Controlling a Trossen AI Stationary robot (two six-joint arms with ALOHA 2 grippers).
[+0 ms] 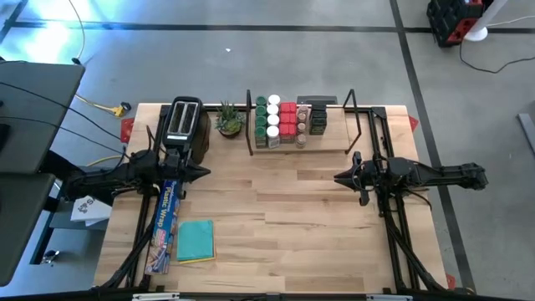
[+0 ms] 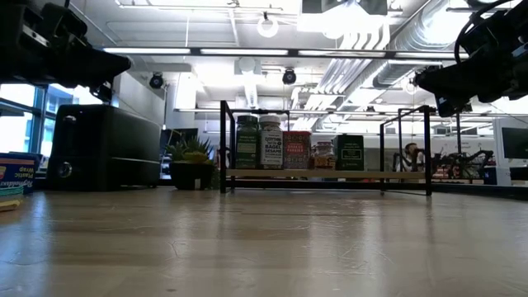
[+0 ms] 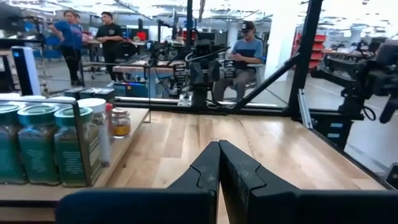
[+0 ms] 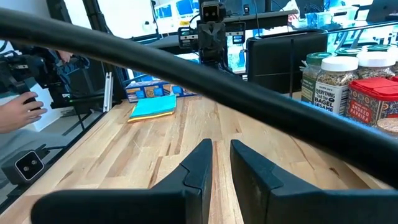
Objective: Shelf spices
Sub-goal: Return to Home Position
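Observation:
The spices [image 1: 284, 121] stand upright in tight rows on the left half of the shelf [image 1: 334, 144], a light-wood plank with black frame ends at the table's far edge. They are green-lidded and white-lidded jars, red tins, dark tins and tiny clear jars [image 3: 119, 122]. The low view shows them side by side [image 2: 285, 148]. My left gripper [image 3: 219, 149] hovers shut over the table's left side [image 1: 205, 173], pointing level to the right. My right gripper [image 4: 221, 149] hovers at the right [image 1: 338, 177], pointing left, with a narrow gap and nothing between its fingers.
A black toaster [image 1: 184, 121] and a small potted plant [image 1: 228, 121] stand left of the shelf. A plastic-wrap box [image 1: 167, 226] and a teal pad [image 1: 196, 240] lie near the left front. A person's hand [image 4: 18, 112] shows beyond the table's front edge.

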